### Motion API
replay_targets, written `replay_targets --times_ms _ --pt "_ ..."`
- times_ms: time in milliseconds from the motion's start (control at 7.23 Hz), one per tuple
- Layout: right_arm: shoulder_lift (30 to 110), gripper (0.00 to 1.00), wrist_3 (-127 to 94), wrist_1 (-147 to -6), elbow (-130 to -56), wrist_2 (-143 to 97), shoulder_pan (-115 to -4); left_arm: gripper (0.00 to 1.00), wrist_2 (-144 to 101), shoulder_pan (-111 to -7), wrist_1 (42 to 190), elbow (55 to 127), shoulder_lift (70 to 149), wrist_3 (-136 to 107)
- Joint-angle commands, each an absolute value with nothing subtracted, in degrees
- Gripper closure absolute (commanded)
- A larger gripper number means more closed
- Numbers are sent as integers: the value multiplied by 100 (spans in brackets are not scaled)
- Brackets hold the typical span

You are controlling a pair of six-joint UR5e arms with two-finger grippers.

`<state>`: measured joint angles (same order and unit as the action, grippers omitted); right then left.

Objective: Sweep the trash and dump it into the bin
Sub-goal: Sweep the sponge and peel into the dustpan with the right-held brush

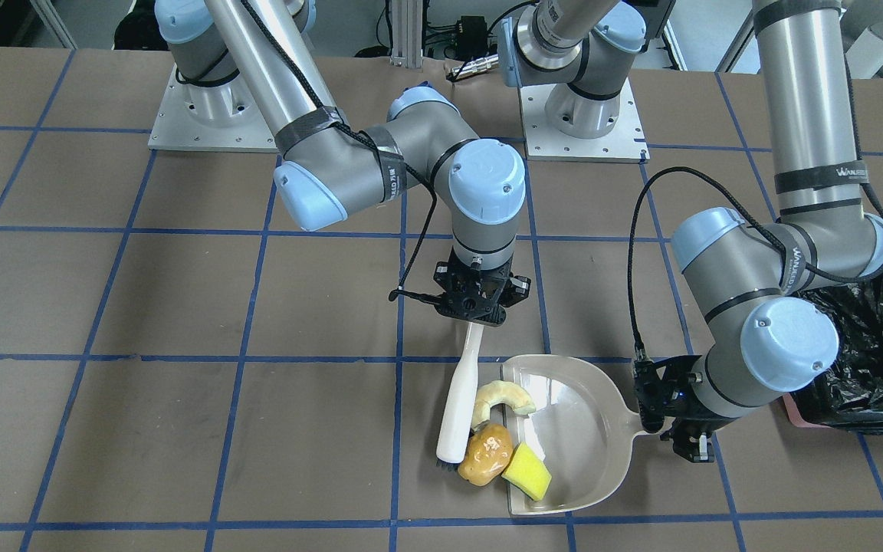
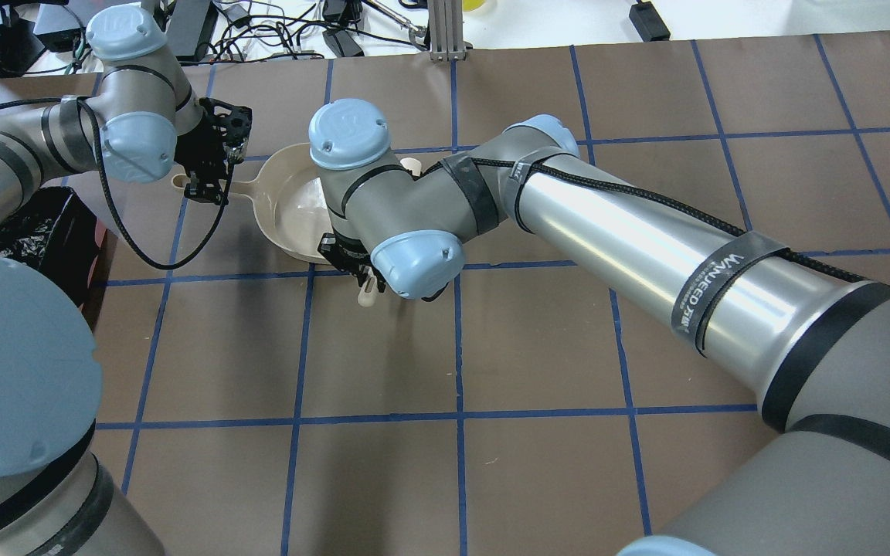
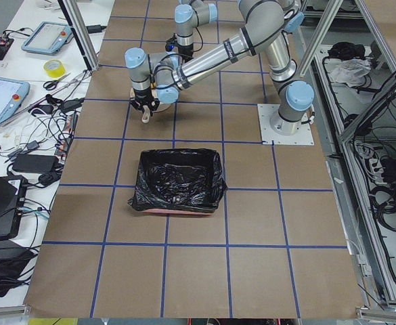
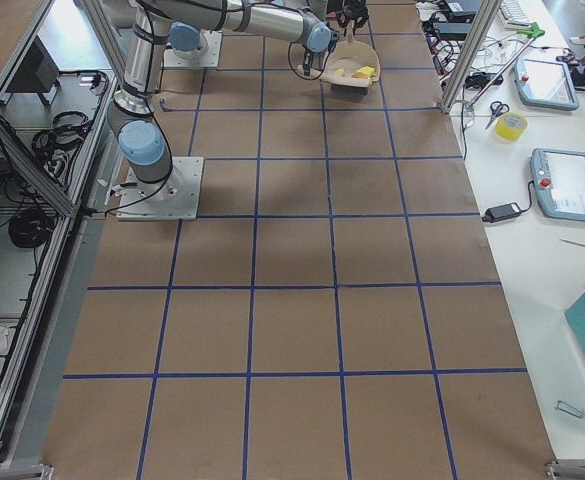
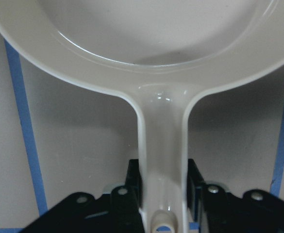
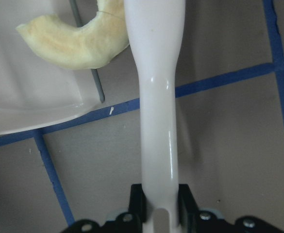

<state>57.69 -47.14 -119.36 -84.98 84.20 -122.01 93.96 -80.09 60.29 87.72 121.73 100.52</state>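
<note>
Beige glossy dustpan (image 1: 587, 429), handle clamped in the left gripper (image 5: 163, 189); the right gripper (image 6: 159, 204) clamps a smooth white brush (image 1: 461, 399). Facing the robot: cream half-ring (image 1: 504, 395), shiny brown lump (image 1: 486, 454), spongy yellow wedge (image 1: 527, 471) at its nine o'clock lip, crinkly black-bagged bin (image 1: 882, 337) at three. An arm strap (image 2: 711, 289) bears blurred lettering.

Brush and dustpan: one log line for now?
right gripper: shut on brush | left gripper: shut on dustpan handle | yellow wedge: on dustpan | brown lump, half-ring: at dustpan lip

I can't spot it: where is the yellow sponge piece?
In the front-facing view, the yellow wedge lies on the beige dustpan at its open edge, right beside the golden-brown lump.
</note>
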Motion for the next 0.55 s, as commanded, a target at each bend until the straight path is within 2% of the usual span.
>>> replay_targets --times_ms 0,415 --pt "5591 100 -4877 -12076 -8281 8420 -12348 100 9396 -8016 6029 8771 12182 10046" --pt "5362 100 -4957 -12111 -7859 8246 -12524 100 9396 -8016 6029 8780 12173 10046"
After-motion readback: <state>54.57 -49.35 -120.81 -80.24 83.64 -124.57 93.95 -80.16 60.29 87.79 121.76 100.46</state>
